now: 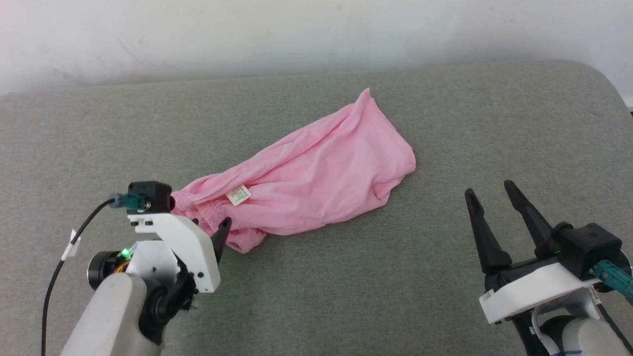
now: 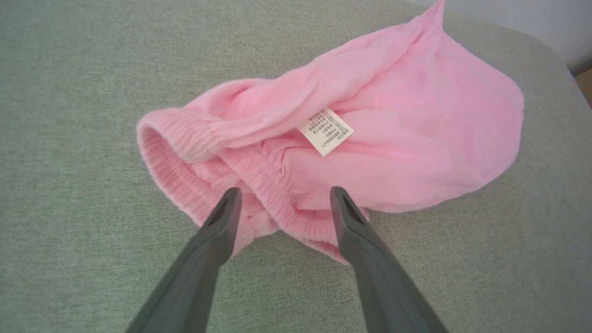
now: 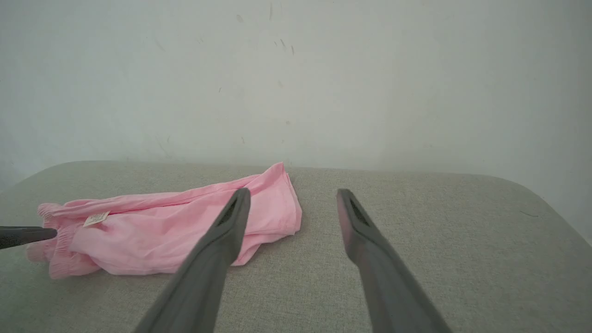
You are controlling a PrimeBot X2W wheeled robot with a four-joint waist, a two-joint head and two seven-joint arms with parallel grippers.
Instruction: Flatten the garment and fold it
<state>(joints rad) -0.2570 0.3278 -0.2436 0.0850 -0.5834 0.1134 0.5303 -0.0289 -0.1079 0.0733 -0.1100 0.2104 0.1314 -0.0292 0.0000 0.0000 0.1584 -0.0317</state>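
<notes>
1. Pale and rounded, the left forearm rises from the lower left corner of the head view. Its white wrist block is bent in toward the cloth, and a black cable hangs off its outer side.
2. The left pincer points at the left end of the garment. Its two dark fingers are spread wide and hold nothing. Their tips lie over the gathered waistband, one on each side of a bunched fold. I cannot tell whether the tips touch the cloth.
3. The right pincer is at the lower right of the head view, fingers angled up and slightly left. It is wide open and empty, over bare grey fabric, well apart from the garment's right end.
4. The garment is a pair of pink shorts lying crumpled on the grey worktop. It runs slantwise from the waistband at the left pincer up to a pointed corner nearer the white wall. Long creases run along its length, and the waistband mouth gapes open toward the left wrist camera.
5. A small white tag with printed lines lies face up on the cloth, just beyond the waistband.
</notes>
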